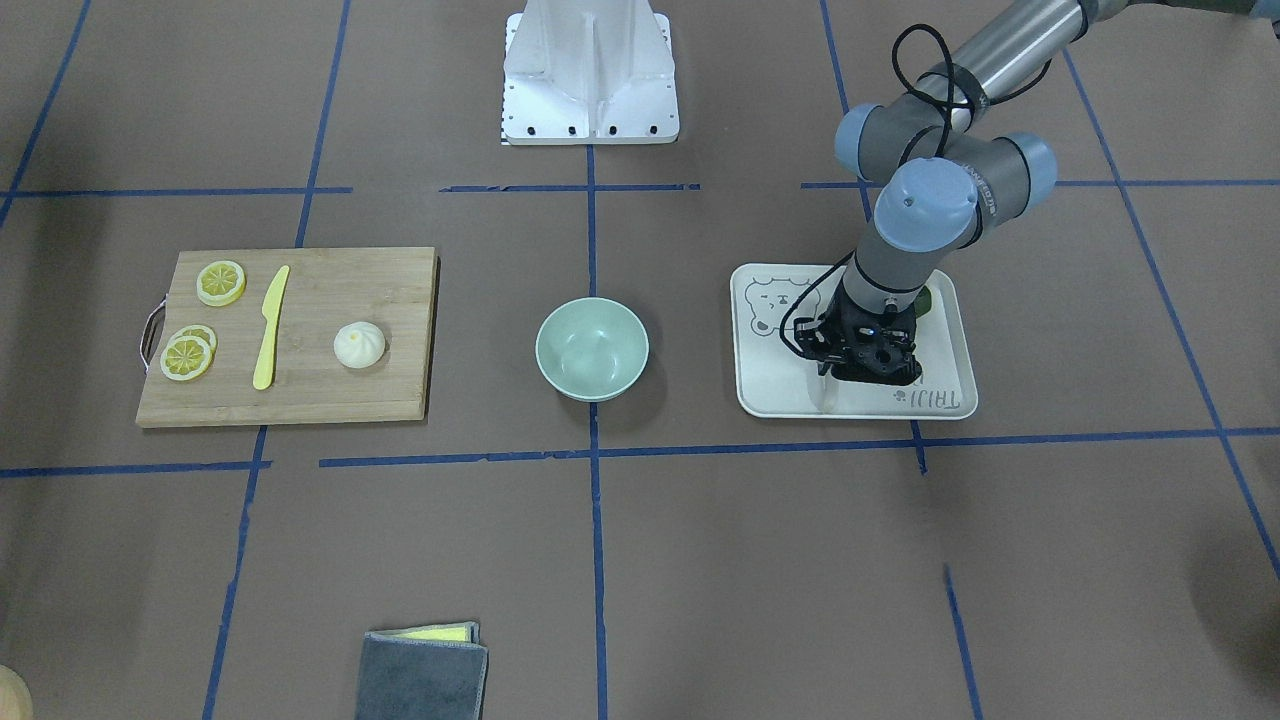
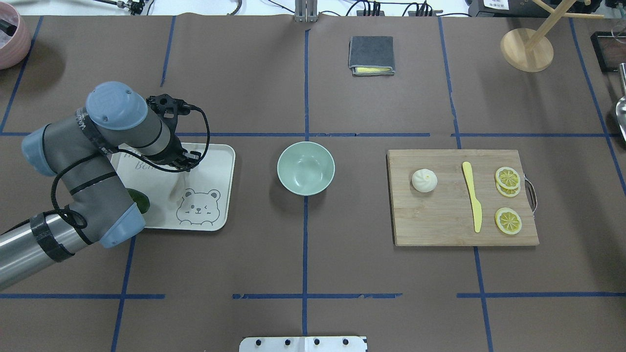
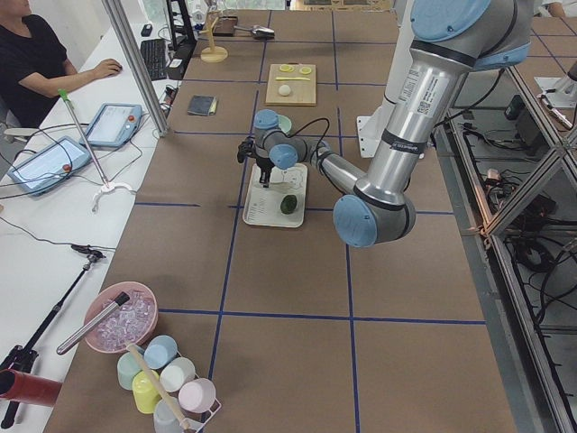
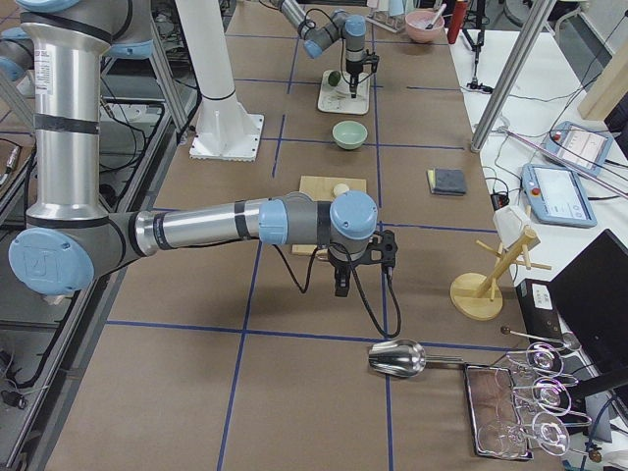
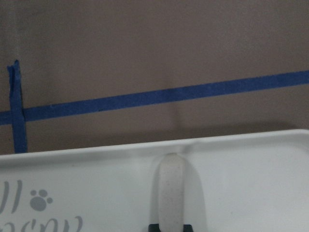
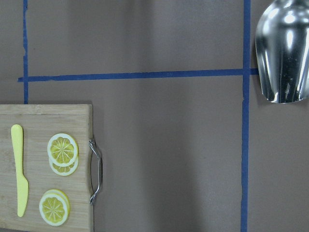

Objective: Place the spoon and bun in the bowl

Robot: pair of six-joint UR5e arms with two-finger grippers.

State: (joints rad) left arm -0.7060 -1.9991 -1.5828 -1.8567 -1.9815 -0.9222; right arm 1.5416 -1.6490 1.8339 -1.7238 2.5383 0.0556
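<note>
Overhead exterior view has the left arm reaching in over a white tray printed with a bear face. Its hand points down at the tray's middle. The left wrist camera shows the spoon as a pale, speckled handle running up from the bottom edge to the tray's raised rim. A black fingertip presses against each side of it, so the hand is clenched on the spoon. Whether the spoon rests on the tray or hangs just above it cannot be told. A dark green round thing sits on the same tray, partly hidden under the arm. The mint green bowl stands upright on the brown tabletop, between the tray and a bamboo cutting board, touching neither. The bun sits on the board's end nearest the bowl, with a yellow plastic knife beside it and lemon slices near the handle end. A folded grey cloth lies well beyond the bowl. The right hand hangs above the tabletop past the board's handle end, near a shiny metal scoop. It appears only in the exterior right view, so I cannot tell whether it is clenched or released.
</note>
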